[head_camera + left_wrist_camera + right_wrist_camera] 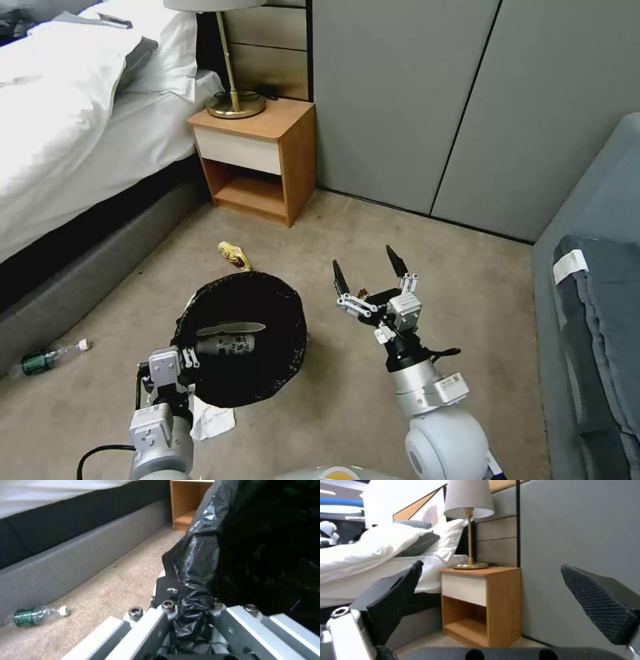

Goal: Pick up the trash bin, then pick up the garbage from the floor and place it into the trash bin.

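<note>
Head view: trash bin (pixel 243 337) is gripped at its rim by the left gripper (pixel 189 352).
Light, thin-walled plastic is judged; right gripper (pixel 370 267) is spread wide, unladen.

The left gripper (pixel 189 358) has its fingertips hidden under the black liner of the trash bin (pixel 267 313), whose white wall is covered, and a small brown scrap (pixel 363 293) sits half hidden behind the right gripper (pixel 369 269).

A bedroom, likely a hotel room: a bed (pixel 73 113) with white linen and pillows, a wooden nightstand (pixel 257 160) carrying a brass lamp (pixel 233 80), padded grey wall panels (pixel 427 100), beige carpet (pixel 413 240)
</note>
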Motion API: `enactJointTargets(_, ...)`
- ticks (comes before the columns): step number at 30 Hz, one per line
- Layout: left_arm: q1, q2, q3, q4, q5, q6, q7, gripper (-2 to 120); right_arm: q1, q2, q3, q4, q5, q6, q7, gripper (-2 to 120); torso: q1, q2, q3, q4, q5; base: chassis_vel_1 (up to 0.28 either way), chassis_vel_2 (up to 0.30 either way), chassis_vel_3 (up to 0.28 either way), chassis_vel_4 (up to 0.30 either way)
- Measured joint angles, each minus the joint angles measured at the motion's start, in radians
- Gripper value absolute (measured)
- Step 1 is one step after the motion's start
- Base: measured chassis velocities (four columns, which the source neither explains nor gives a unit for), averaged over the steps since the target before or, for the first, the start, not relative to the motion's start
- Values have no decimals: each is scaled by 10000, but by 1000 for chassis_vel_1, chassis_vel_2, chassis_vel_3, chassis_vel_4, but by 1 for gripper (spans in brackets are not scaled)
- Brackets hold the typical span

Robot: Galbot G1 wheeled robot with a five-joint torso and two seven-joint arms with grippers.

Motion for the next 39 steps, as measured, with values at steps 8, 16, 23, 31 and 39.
enactJointTargets(8, 14, 4, -5, -31, 3, 0, 0, 0, 447, -241, 587, -226, -12, -232, 10, 100, 1, 0, 1, 1, 0, 0, 0, 0, 0)
enactJointTargets(16, 68, -2, -14, -76, 51, -12, 1, 0, 1308, -682, 1163, -1398, 598, -1451, 141, 100, 1, 0, 1, 0, 0, 0, 0, 0, 0)
enactJointTargets(23, 120, -6, -29, -138, 80, -19, 3, 0, 2298, -1028, 1052, -2679, 1233, -2456, 27, 100, 0, 0, 1, 1, 0, 0, 0, 0, 0)
enactJointTargets(31, 218, -17, -6, -202, 125, -52, 4, 0, 3888, -1491, 324, -4612, 2847, -4518, -428, 100, 1, 0, 2, 0, -2, 0, 0, 0, 0)
enactJointTargets(39, 297, -31, 40, -206, 192, -105, 3, 0, 5132, -1501, -116, -7042, 2776, -4778, -1321, 100, 1, 0, 2, 0, 2, 0, 0, 0, 0)
